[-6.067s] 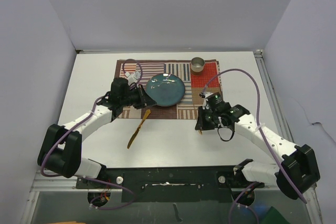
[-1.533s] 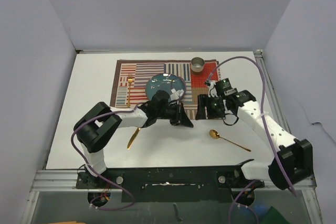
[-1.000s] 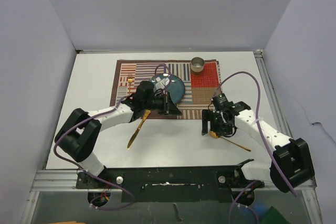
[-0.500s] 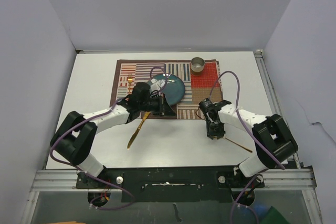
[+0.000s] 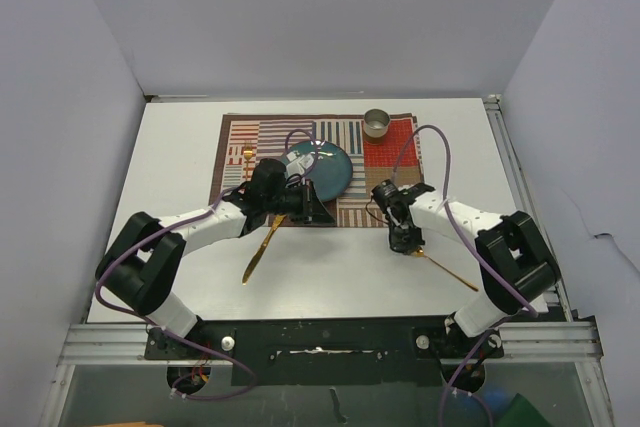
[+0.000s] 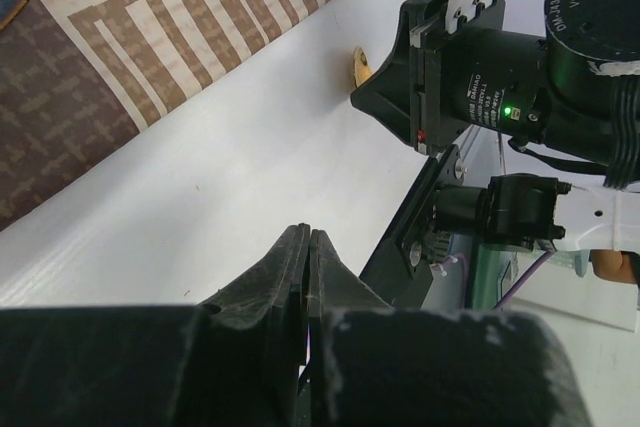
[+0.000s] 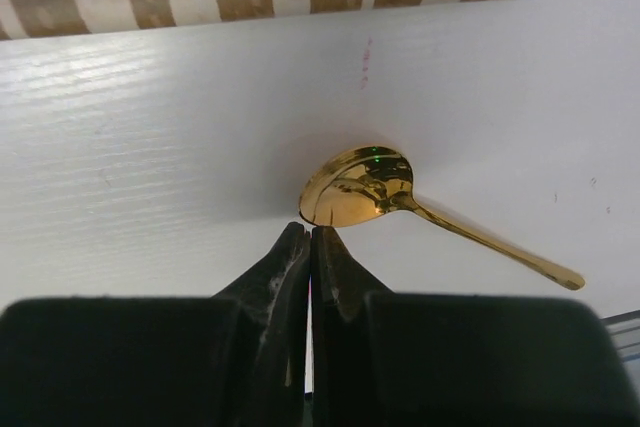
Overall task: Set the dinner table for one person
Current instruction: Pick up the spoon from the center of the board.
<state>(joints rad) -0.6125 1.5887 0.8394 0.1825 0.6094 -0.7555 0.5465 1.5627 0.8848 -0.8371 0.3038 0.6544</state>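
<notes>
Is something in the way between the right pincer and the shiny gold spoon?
No, nothing visible is in the way. The right pincer is shut, and its tips sit right at the near edge of the bowl of the gold spoon. Only bare white table lies around them. I cannot tell whether the tips touch the spoon.

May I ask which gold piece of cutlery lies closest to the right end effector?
The spoon: its bowl lies at the tips of the right end effector, while the knife and the third piece, on the placemat, lie far off.
</notes>
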